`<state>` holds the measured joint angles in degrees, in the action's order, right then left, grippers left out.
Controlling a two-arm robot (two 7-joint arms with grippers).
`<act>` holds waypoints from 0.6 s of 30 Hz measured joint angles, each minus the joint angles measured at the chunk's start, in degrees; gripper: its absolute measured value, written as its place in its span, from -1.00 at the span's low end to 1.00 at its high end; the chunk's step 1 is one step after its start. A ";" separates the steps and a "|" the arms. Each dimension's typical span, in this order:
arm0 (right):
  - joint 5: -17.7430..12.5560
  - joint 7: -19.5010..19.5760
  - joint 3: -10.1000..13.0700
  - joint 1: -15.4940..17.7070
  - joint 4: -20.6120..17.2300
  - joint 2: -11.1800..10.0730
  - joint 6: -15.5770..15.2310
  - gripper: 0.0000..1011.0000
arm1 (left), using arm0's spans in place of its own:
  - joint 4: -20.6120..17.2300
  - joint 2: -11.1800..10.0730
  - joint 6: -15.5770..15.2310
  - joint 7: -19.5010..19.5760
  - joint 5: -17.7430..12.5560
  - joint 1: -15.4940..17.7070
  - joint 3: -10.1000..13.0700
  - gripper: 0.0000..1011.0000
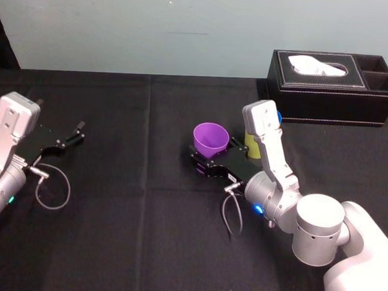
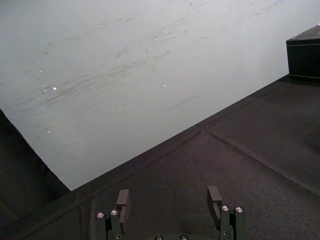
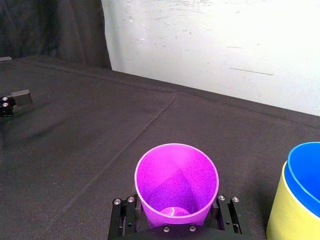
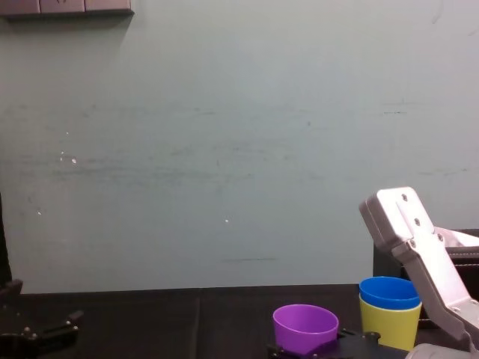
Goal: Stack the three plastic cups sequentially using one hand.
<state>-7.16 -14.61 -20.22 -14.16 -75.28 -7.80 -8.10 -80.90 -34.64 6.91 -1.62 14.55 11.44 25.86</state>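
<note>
1. Nearest the head camera sat the bulky joints of the right arm [image 1: 316, 231], bent back behind its own claw.
2. The right claw [image 3: 176, 222] was closing on the purple cup [image 3: 176, 180], one finger on each side of the lower wall, with the cup upright and mouth up.
3. Whether that cup's base rested on the table [image 1: 132, 233] or hung just clear of it could not be told.
4. Just to the claw's right stood the yellow-green cup [image 3: 287, 215] with the blue cup [image 3: 306, 170] already nested inside it, so two cups looked stacked and the purple one remained.
5. Far off to the claw's left, the left claw [image 2: 168, 194] lay parked low over the table, its fingers spread and holding nothing.
6. Beyond the claw and to its right sat the black tissue box [image 1: 331, 90], with the wall [image 4: 224, 149] behind.
7. Risk: the stack stood so close that a sideways move without enough lift would likely strike the yellow-green wall and topple both cups.
8. Risk: a tilted or off-centre descent could catch the blue rim and jam, and too hard a squeeze might buckle the thin plastic.
</note>
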 joint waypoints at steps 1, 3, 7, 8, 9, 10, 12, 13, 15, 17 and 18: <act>-0.01 0.00 0.00 0.01 0.00 -0.01 0.00 0.46 | 0.00 0.00 0.00 0.00 0.00 0.00 0.00 1.00; -0.01 0.00 0.00 0.01 -0.02 -0.01 0.00 0.44 | 0.00 0.00 0.00 0.00 0.00 0.00 0.00 1.00; -0.01 -0.03 -0.02 0.15 -0.39 -0.14 -0.08 0.44 | 0.00 0.00 0.00 0.00 0.00 0.00 0.00 1.00; 0.00 -0.15 -0.04 0.32 -0.86 -0.37 -0.18 0.44 | 0.00 0.00 0.00 0.00 0.00 0.00 0.00 1.00; 0.00 -0.15 -0.04 0.32 -0.86 -0.37 -0.18 0.44 | 0.00 0.00 0.00 0.00 0.00 0.00 0.00 1.00; 0.16 -0.48 -0.07 0.95 -2.92 -1.25 -0.91 0.44 | 0.00 0.00 0.00 0.00 0.00 0.00 0.00 1.00; 0.23 -0.78 -0.08 1.38 -4.43 -1.81 -1.60 0.44 | 0.00 0.00 0.00 0.00 0.00 0.00 0.00 1.00; 0.24 -1.06 -0.07 1.86 -6.30 -2.45 -2.36 0.44 | 0.00 0.00 0.00 0.00 0.00 0.00 0.00 1.00; 0.22 -1.35 0.01 2.35 -8.18 -3.10 -3.26 0.43 | 0.00 0.00 0.00 0.00 0.00 0.00 0.00 1.00; 0.14 -1.64 0.14 2.74 -10.07 -3.72 -4.23 0.44 | 0.00 0.00 0.00 0.00 0.00 0.00 0.00 1.00; -0.07 -1.92 0.35 3.09 -11.94 -4.41 -5.32 0.44 | 0.00 0.00 0.00 0.00 0.00 0.00 0.00 1.00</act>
<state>-7.23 -16.53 -19.87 -11.07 -87.22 -12.22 -13.42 -80.90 -34.64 6.91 -1.62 14.55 11.43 25.86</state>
